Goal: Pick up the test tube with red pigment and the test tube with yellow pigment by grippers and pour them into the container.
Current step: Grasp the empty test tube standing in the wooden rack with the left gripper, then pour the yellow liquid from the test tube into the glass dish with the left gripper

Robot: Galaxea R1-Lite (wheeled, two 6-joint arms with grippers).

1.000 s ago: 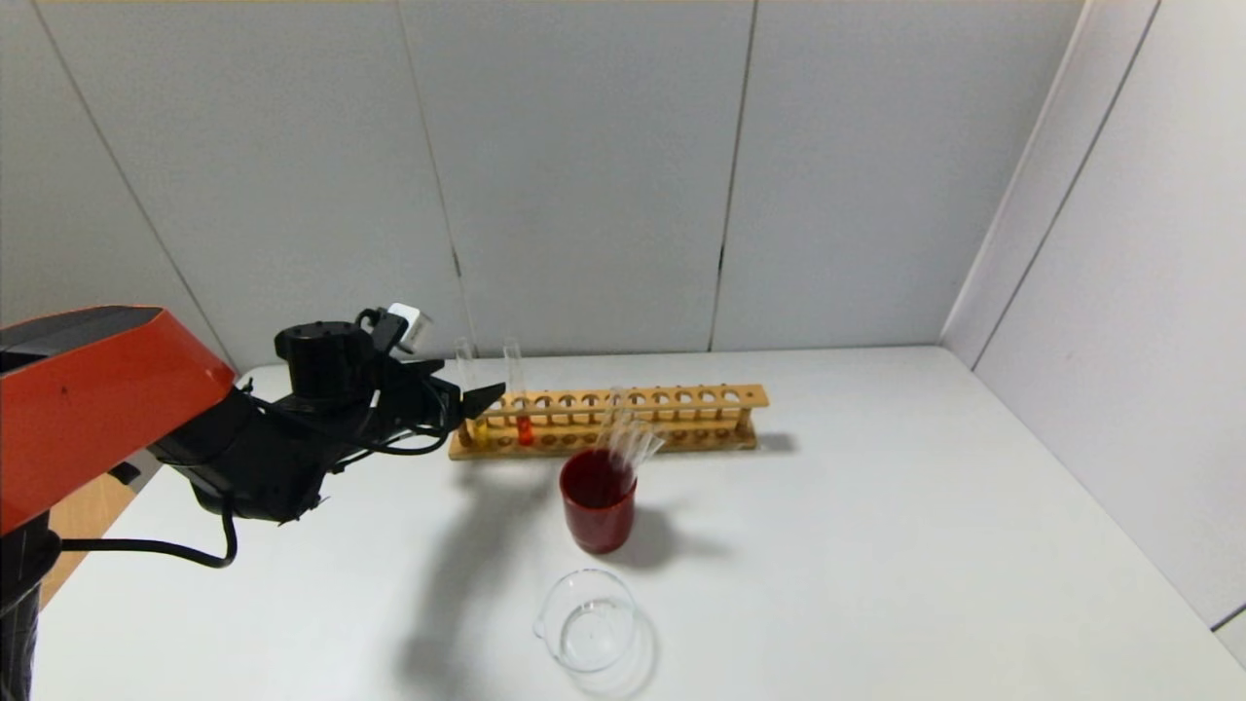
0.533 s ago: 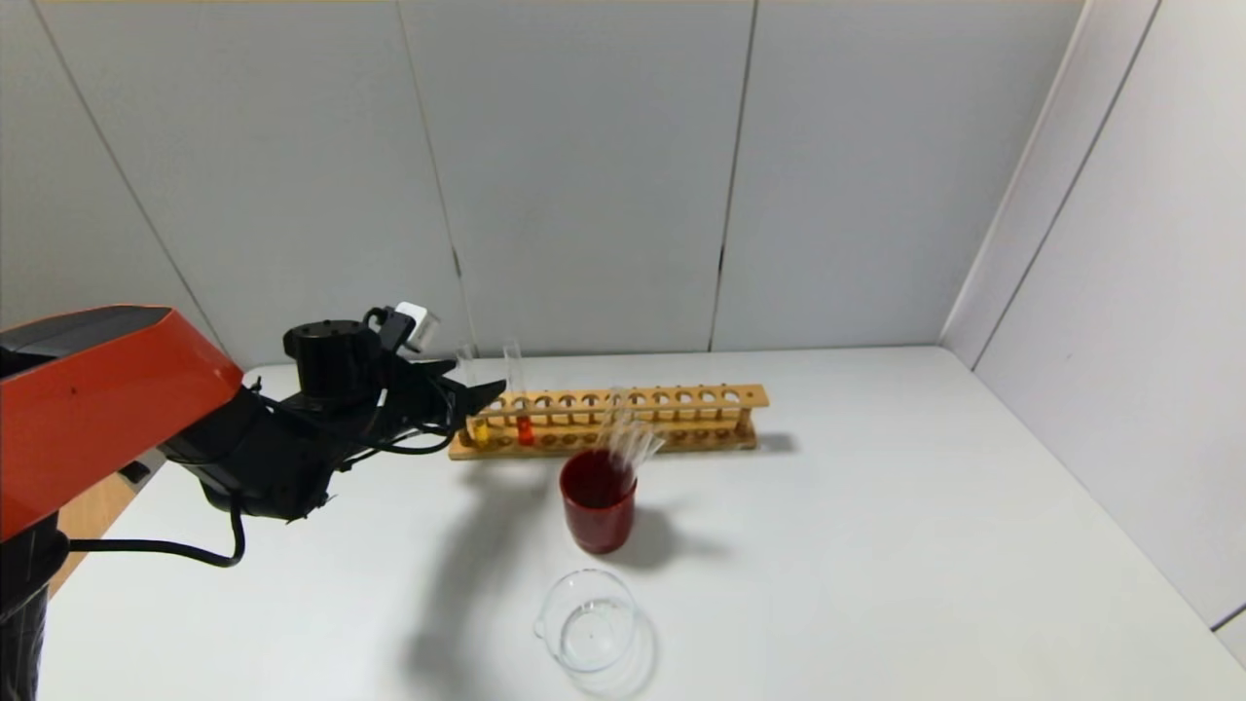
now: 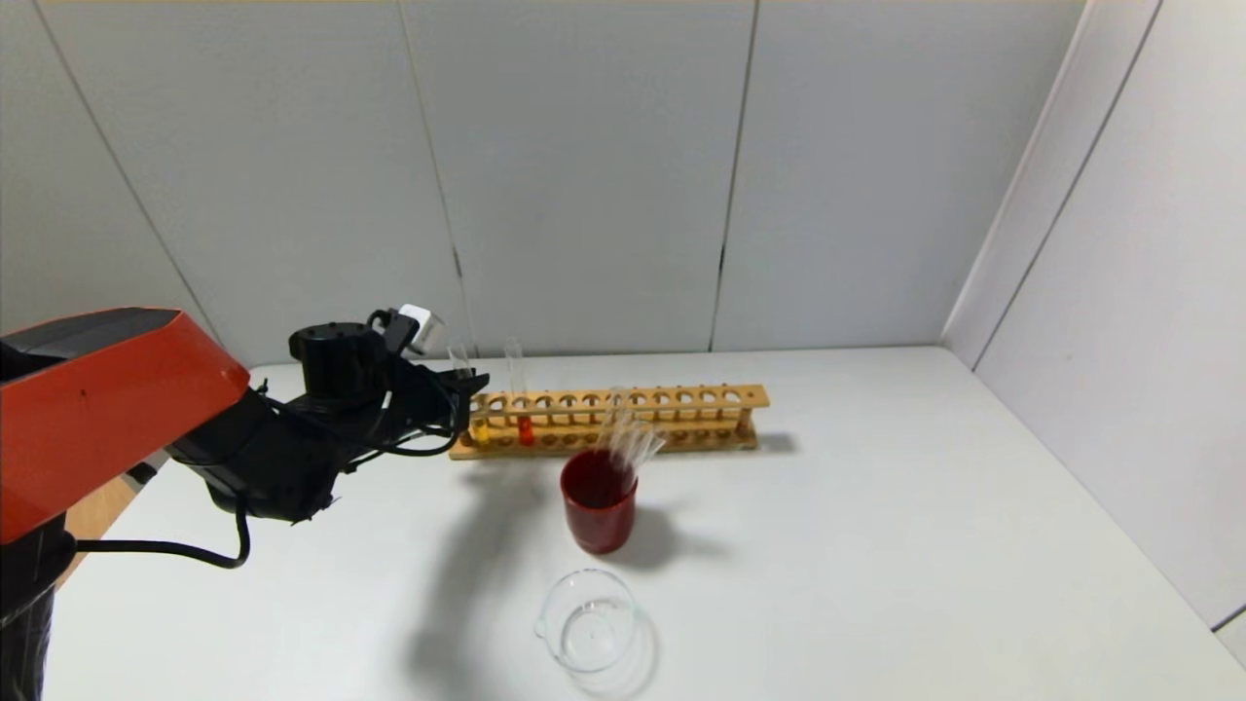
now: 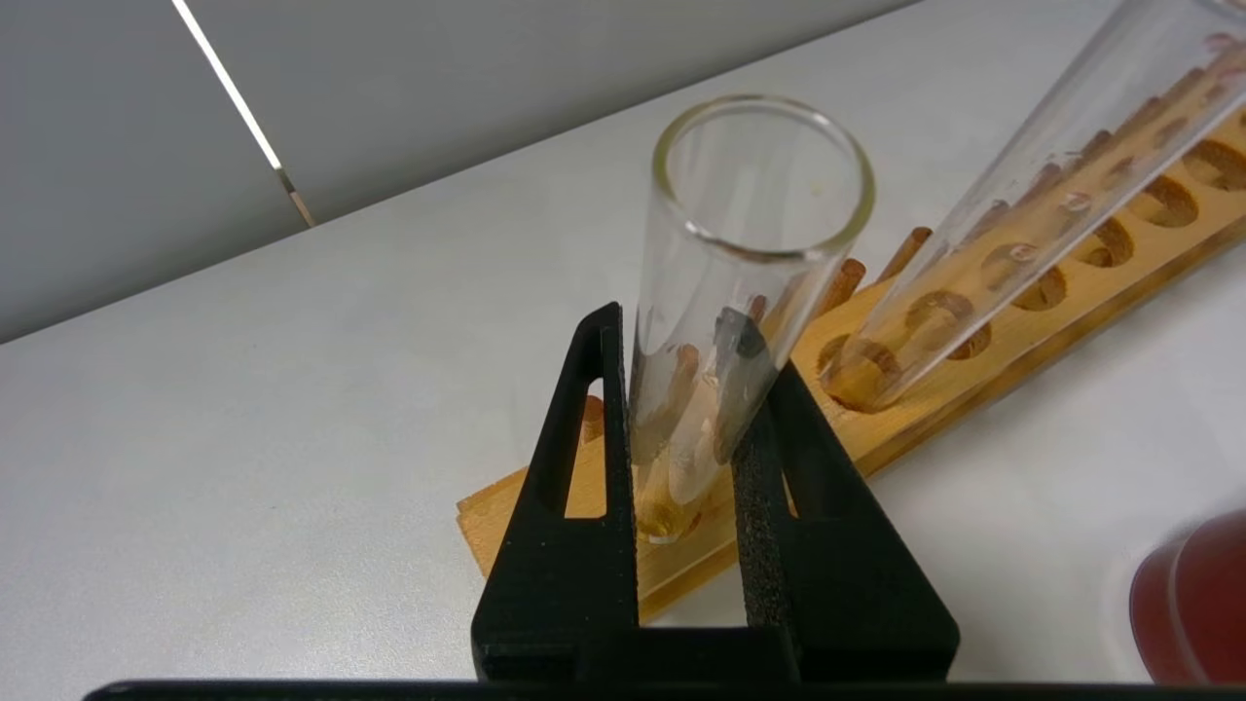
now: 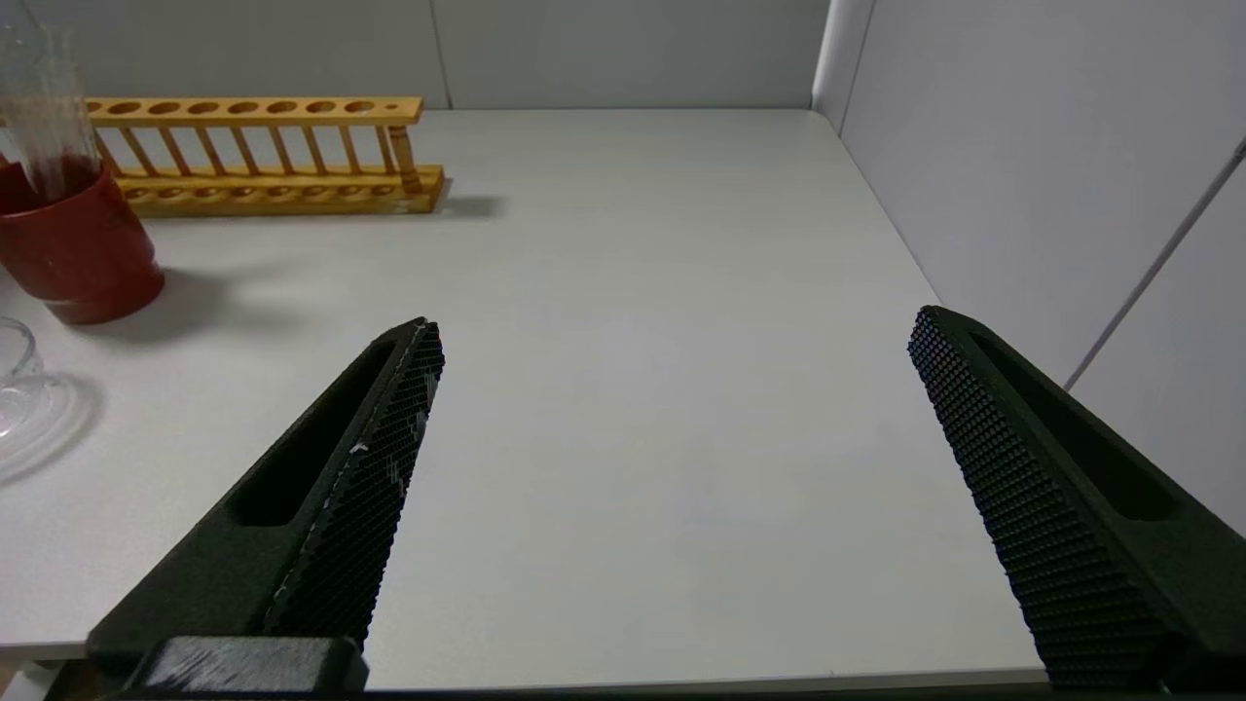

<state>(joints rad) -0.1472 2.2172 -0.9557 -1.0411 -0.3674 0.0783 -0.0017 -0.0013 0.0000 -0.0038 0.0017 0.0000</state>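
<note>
The test tube with yellow pigment (image 3: 461,382) stands in the left end hole of the wooden rack (image 3: 681,414), leaning a little. My left gripper (image 3: 468,393) is shut on it; in the left wrist view both jaws press the tube (image 4: 740,243) at the gripper (image 4: 681,331). The test tube with red pigment (image 3: 516,389) stands two holes to the right and also shows in the left wrist view (image 4: 1022,185). The clear glass container (image 3: 587,576) sits at the table's front. My right gripper (image 5: 672,331) is open and empty over bare table, out of the head view.
A dark-red cup (image 3: 597,511) holding several colourless tubes stands between the rack and the container; it also shows in the right wrist view (image 5: 73,258). The grey wall panels close the table at the back and right.
My left gripper moved slightly to the right and its jaws closed on the yellow-pigment tube. The tube's top now leans a little to the left. Nothing else moved.
</note>
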